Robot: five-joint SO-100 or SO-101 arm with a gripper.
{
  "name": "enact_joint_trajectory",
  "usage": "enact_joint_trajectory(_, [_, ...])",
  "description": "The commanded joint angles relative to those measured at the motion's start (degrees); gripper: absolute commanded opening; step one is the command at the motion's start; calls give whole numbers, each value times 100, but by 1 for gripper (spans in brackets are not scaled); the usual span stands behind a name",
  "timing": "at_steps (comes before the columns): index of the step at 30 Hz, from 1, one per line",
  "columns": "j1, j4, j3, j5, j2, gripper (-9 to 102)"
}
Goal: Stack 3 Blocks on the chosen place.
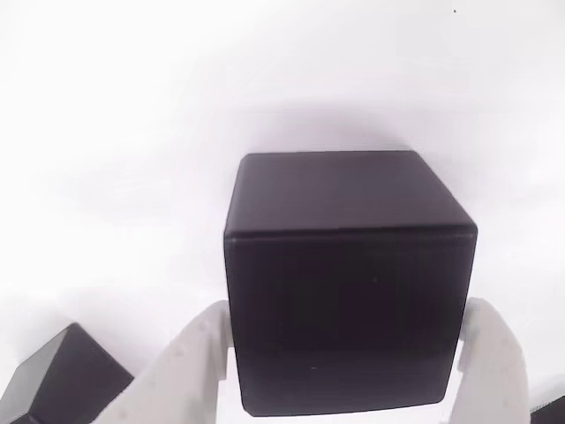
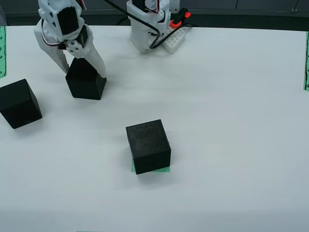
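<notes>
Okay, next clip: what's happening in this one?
A single white arm has its gripper lowered over a black block near the table's upper left in the overhead view, with one of its fingers on each side of it. The block seems to rest on the table. Whether the fingers are pressing on it cannot be told. Another block already sits on the green square patch in the middle. A third block waits at the far left.

A lab-style test bench: a bare white table [image 2: 231, 96], a small white arm base [image 2: 145, 29] with loose cables at 12 o'clock, green striped markers [image 2: 306, 53] at 3 o'clock.
</notes>
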Motion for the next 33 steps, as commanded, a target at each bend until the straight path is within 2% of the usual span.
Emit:
enact_joint_trajectory(1, [-132, -132, 26, 237, 9, 22])
enact_joint_trajectory(5, [-308, -18, -105, 422, 9, 21])
enact_joint_trajectory(14, [-1169, 1222, -1863, 1529, 44, 21])
enact_joint_trajectory(18, [-1819, 1178, -2224, 2259, 70, 21])
enact_joint_trajectory(23, [-2777, 554, -2505, 3568, -79, 21])
enact_joint_trajectory(33, [-4008, 404, -3138, 4641, -264, 21])
